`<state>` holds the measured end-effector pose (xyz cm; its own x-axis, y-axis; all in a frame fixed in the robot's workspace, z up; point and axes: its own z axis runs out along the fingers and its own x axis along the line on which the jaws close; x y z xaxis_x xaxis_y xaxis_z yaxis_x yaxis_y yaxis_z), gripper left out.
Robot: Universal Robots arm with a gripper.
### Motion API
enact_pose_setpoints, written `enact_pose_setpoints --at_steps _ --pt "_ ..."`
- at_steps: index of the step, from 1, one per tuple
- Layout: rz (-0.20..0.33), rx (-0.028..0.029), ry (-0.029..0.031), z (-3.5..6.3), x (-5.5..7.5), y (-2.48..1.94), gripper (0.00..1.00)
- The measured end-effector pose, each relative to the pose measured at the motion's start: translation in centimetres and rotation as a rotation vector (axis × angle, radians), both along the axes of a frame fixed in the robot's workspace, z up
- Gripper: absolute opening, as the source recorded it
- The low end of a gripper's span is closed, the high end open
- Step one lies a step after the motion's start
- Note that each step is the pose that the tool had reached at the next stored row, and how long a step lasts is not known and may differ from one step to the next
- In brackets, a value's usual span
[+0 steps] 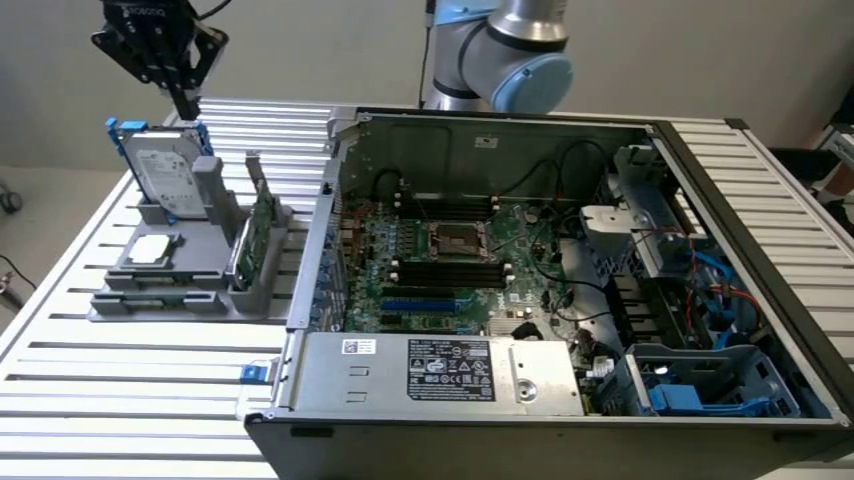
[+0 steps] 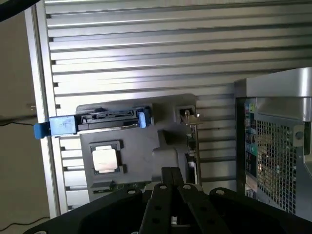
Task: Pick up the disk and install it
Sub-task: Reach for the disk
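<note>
End effector (image 1: 183, 103) hangs just above the disk (image 1: 166, 172), closed together and gripping nothing. Disk stands upright on edge in the grey holder (image 1: 174, 295), near the surface (image 1: 120, 400) edge at the exterior view's left. Silver chip (image 1: 150, 250) lies flat in the same holder. Open computer case (image 1: 534, 400) sits beside the holder, toward the surface's middle.

The disk (image 1: 167, 172) is silver-grey with a white label and blue frame. The holder (image 1: 167, 295) is grey, the card (image 1: 248, 248) green, the table (image 1: 107, 400) ribbed silver, the gripper (image 1: 183, 105) black.
</note>
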<state>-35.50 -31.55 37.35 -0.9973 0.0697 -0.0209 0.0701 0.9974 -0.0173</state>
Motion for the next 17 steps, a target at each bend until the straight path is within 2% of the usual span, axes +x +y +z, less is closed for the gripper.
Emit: enact_pose_setpoints --at_steps 5,13,17 --pt "0.0 -0.0071 0.0001 -0.12 -2.3 1.08 0.11" --pt "0.0 -0.0122 0.0 -0.3 -5.9 2.91 0.11" --pt "0.001 -0.0138 0.0 -0.39 -7.3 3.73 0.11"
